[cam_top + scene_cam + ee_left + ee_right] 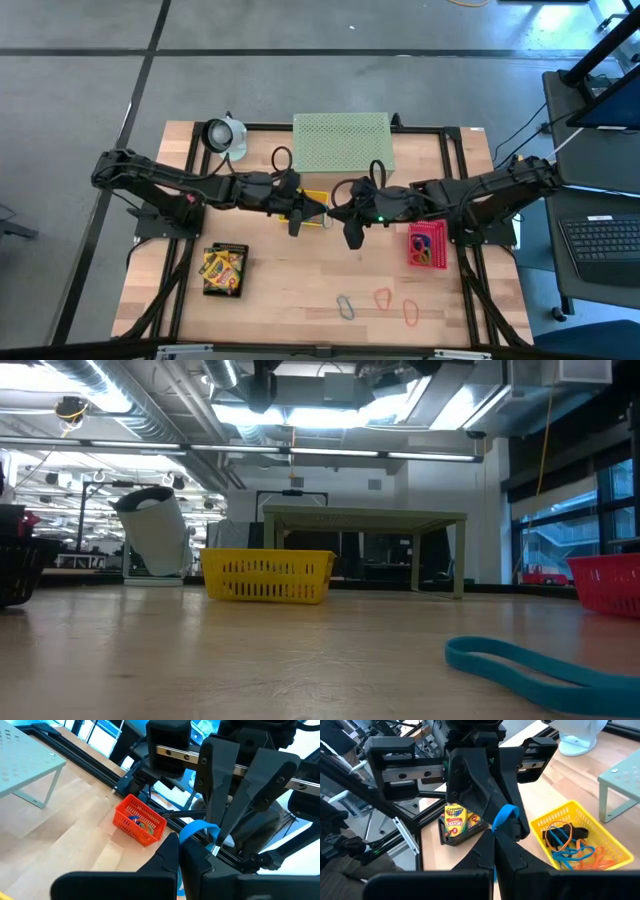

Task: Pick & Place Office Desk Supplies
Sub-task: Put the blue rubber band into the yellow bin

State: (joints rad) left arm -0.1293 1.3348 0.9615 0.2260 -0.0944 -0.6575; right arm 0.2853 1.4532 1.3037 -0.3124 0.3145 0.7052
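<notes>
Left wrist view: left gripper (179, 851) and right gripper (220, 837) both clenched on one blue band (197, 831) (stretched, it may snap free).

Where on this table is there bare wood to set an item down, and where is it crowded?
Bare wood lies between the black tray of crayon boxes and the loose loops near the front edge, and ahead of the pink tray. Crowded at centre: left gripper and right gripper meet, both shut on one blue band, by the yellow tray.
</notes>
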